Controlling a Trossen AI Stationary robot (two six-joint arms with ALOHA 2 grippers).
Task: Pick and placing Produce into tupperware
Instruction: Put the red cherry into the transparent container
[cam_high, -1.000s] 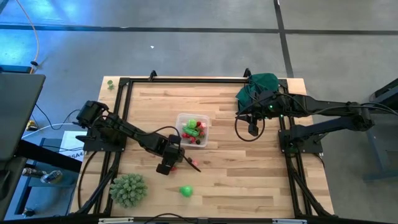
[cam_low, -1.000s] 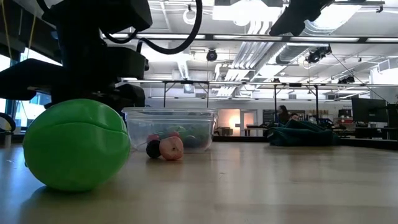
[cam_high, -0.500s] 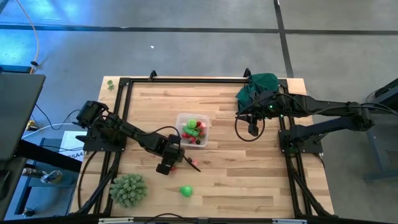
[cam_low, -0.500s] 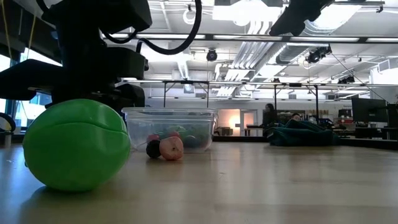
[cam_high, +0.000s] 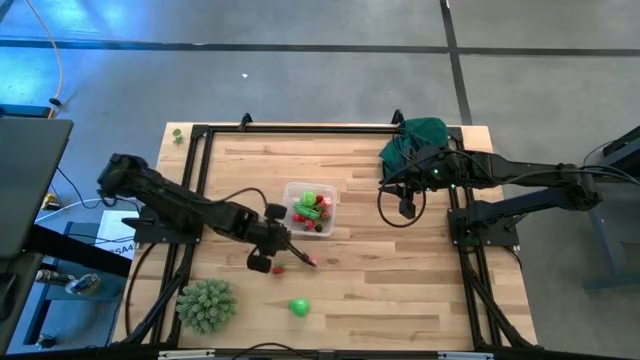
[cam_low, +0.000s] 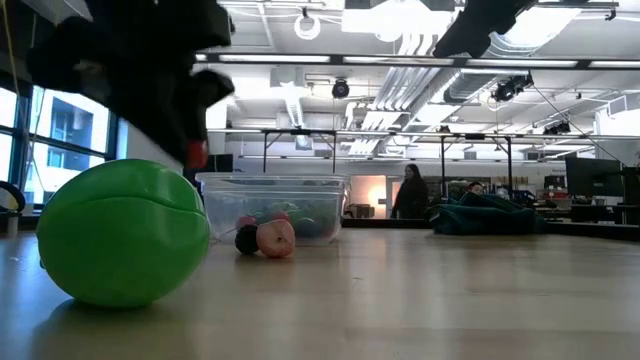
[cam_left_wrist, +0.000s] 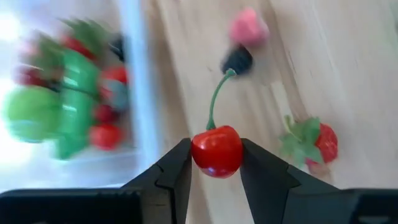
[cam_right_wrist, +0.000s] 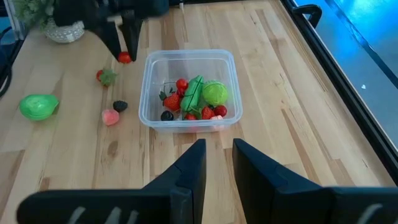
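My left gripper (cam_left_wrist: 215, 163) (cam_high: 272, 258) is shut on a red cherry (cam_left_wrist: 216, 151) (cam_right_wrist: 125, 58) and hangs above the table, near the tupperware's near-left corner. The clear tupperware (cam_high: 310, 210) (cam_right_wrist: 189, 90) stands mid-table with several red and green pieces of produce inside. Loose on the wood lie a strawberry (cam_left_wrist: 314, 142), a dark berry (cam_left_wrist: 236, 60), a pink piece (cam_left_wrist: 249, 28) and a green fruit (cam_high: 299, 307). My right gripper (cam_right_wrist: 217, 163) (cam_high: 407, 208) waits high at the far right. Its fingers stand a little apart with nothing between them. My left gripper pinches the cherry's round red body (cam_left_wrist: 200, 155) between its two fingers, one on each side. The fingers slant steeply down from the table's left. The cherry is lifted clear of the table, and its green stem (cam_left_wrist: 214, 102) points away from the fingers.
A large spiky pale-green ball (cam_high: 207, 305) sits at the near left corner. A dark green cloth (cam_high: 420, 135) lies at the far right corner. A black frame (cam_high: 300, 127) runs round the table. Bare wood lies to the right of the tupperware.
My left gripper has risen from the table with the cherry, mostly in the last half second, and has tipped as it went. The cherry now hangs clear of the wood. The loose produce and the tupperware have stayed in place.
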